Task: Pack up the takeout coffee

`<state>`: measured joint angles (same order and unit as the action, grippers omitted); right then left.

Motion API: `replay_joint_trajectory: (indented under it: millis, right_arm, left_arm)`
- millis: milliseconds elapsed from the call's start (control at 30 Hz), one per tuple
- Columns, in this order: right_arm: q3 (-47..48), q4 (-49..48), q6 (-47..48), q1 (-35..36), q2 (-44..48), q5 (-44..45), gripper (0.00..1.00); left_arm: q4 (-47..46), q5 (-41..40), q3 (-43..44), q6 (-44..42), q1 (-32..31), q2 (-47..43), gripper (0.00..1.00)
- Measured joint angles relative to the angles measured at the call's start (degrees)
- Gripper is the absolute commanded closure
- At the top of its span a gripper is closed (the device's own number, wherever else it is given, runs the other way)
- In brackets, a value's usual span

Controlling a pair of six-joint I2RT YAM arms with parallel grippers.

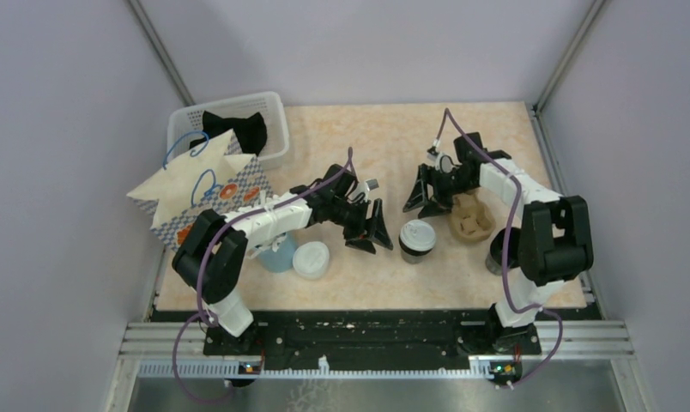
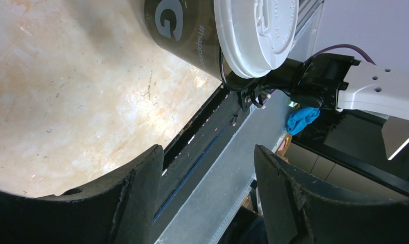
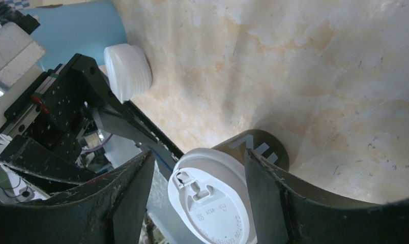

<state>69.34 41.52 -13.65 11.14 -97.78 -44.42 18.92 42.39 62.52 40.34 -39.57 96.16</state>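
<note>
- Your left gripper [image 1: 372,236] sits just left of the takeout coffee [image 1: 417,240], fingers spread with nothing in them.
- Coffee's upright on the table [image 1: 367,146], lid on, between both grippers.
- Your right gripper [image 1: 422,208] is just behind it, fingers apart too.

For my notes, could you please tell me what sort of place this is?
Probably a robot test booth: plain grey walls enclose a small table, two arms are bolted at its near edge, and a lidded coffee cup stands on it.
</note>
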Motion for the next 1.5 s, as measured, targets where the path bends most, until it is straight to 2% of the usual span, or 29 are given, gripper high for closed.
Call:
replay_joint_trajectory:
  millis: [767,1333,1500]
  right_arm:
    - [-4.44,-1.01,-0.07,0.11,4.00,-3.06,0.37]
    - [-4.81,-0.90,-0.46,0.33,6.73,-3.74,0.38]
    - [-5.49,-0.74,-0.74,0.39,7.28,-4.15,0.38]
  left_arm:
    - [-0.02,-0.02,-0.11,-0.20,0.07,-0.24,0.27]
    - [-2.58,0.24,0.11,0.28,0.11,1.33,0.35]
    - [-2.84,0.28,0.42,0.63,0.17,2.40,0.41]
